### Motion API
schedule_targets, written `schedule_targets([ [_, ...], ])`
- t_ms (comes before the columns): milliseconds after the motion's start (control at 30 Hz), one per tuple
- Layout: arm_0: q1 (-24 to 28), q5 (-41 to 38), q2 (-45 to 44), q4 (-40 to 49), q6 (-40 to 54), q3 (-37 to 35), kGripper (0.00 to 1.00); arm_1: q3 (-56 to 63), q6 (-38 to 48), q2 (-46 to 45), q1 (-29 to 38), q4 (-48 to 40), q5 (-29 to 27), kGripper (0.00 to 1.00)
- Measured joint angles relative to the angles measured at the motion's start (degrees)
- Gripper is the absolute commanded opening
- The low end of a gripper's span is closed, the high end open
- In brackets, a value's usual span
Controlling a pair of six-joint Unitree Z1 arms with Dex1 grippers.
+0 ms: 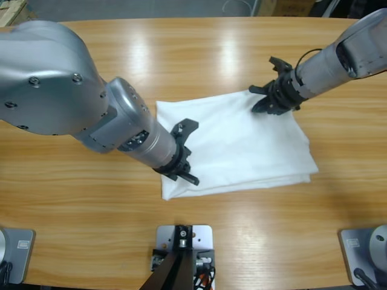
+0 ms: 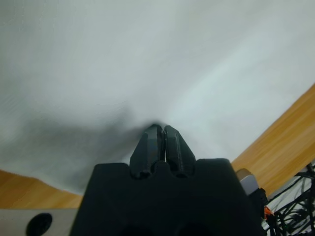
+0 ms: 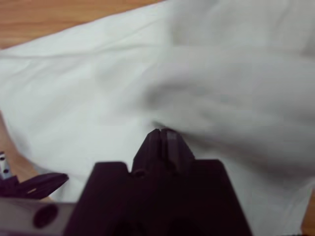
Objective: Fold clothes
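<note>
T-shirt (image 1: pixel 242 142) folded, long axis across table (image 1: pixel 91 205)

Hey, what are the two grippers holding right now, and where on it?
Both are shut on the white T-shirt: the left gripper and the right gripper each pinch its fabric; the left one toward its near left corner, the right one toward its far right corner.

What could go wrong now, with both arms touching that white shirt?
1. The left end effector and right end effector each seem to pinch only a little of the shirt. The thin cloth could slip out mid-lift.
2. The shirt already lies in stacked layers, seen at its near right corner. Catching only the top layer would likely spoil the fold.
3. If the arms pull unevenly, the shirt may slide over the smooth table.
</note>
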Motion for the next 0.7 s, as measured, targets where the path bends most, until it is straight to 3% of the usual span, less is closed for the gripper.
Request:
schedule_targets([
  [567, 0.0, -0.6, 0.2, -0.7, -0.3, 0.4, 0.0, -4.4, -4.0, 5.9, -9.1, 0.0, -0.9, 0.0],
  [700, 0.0, -0.6, 0.2, -0.9, -0.4, 0.5, 0.0, -7.5, -8.8, 6.5, -13.2, 0.0, -0.1, 0.0],
])
